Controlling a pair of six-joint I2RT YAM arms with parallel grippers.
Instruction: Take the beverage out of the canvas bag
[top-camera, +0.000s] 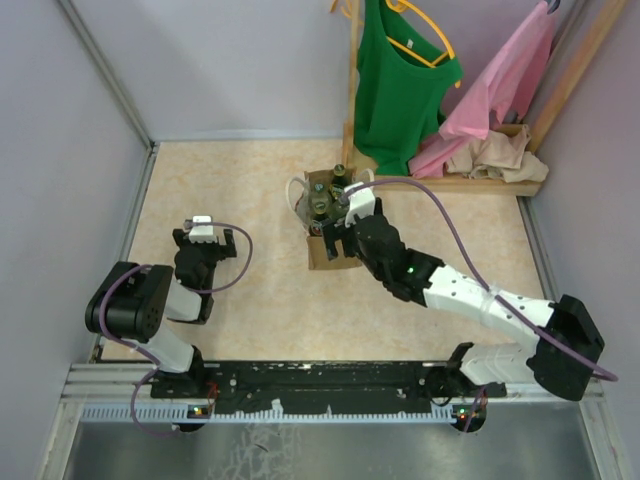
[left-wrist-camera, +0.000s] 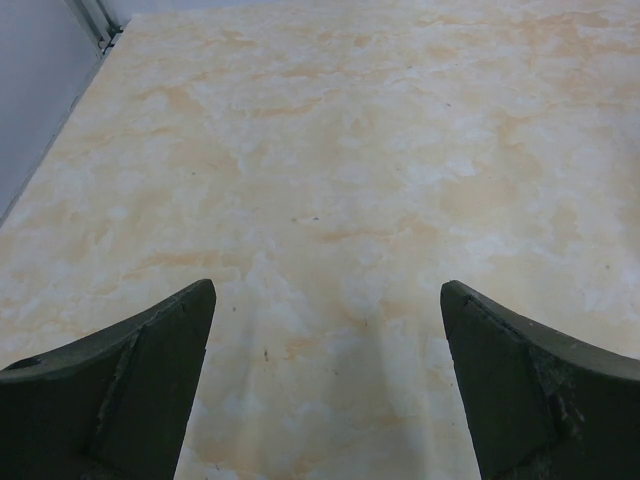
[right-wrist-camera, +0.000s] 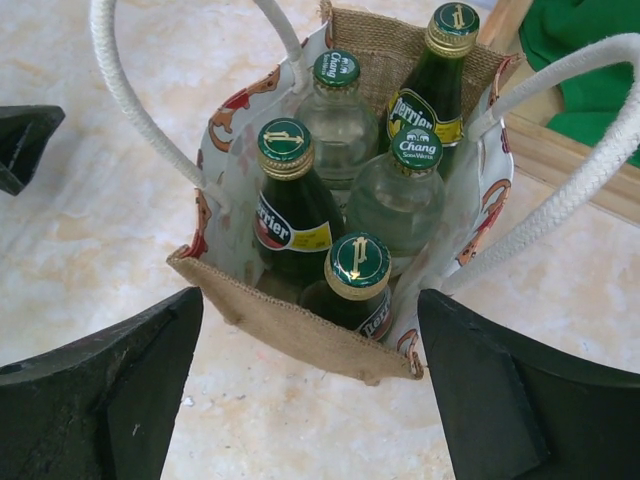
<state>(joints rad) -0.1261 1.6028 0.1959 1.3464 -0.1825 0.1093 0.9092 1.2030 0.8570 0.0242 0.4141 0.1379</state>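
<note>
The tan canvas bag (top-camera: 325, 250) with white looped handles stands mid-table; it also shows in the right wrist view (right-wrist-camera: 290, 325). It holds several bottles: dark green Perrier bottles (right-wrist-camera: 358, 270) and clear Chang bottles (right-wrist-camera: 415, 150). My right gripper (top-camera: 330, 238) is open and empty, just above the bag's near edge; in its wrist view the gripper (right-wrist-camera: 310, 370) straddles the burlap rim, with the nearest Perrier cap just beyond. My left gripper (top-camera: 205, 240) is open and empty over bare table at the left, as its wrist view (left-wrist-camera: 328, 340) shows.
A wooden rack (top-camera: 352, 80) at the back holds a green sleeveless shirt (top-camera: 400, 80) and a pink garment (top-camera: 500, 85); beige cloth (top-camera: 495, 155) lies on its base. Grey walls enclose the table on the left and right. A purple cable (top-camera: 440, 205) arcs over the right arm.
</note>
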